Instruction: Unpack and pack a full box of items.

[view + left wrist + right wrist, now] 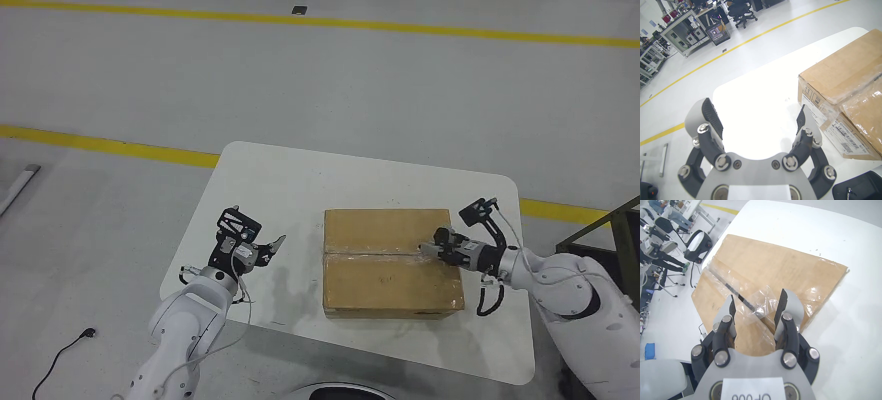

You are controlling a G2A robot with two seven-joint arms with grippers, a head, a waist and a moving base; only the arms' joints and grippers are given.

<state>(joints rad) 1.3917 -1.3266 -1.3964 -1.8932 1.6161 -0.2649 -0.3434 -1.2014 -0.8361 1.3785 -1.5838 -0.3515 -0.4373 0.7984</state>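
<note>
Top view places the closed cardboard box [390, 262] on the white surface [280, 180], nearer its right edge than its left. Stiff-walled and probably heavy if full, it seems best opened at the centre seam, where slick, crinkled tape [763, 299] lifts. Right wrist view shows the right pincer [757, 303] spread astride that tape. Left wrist view adds the box's shipping label [846, 140], with the left pincer [755, 113] spread and empty nearby.

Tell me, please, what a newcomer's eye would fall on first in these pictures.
A cardboard box sits on the white table, shut under clear tape. The right end effector is open over that tape at one end; the left end effector is open above the table beside the box.
</note>
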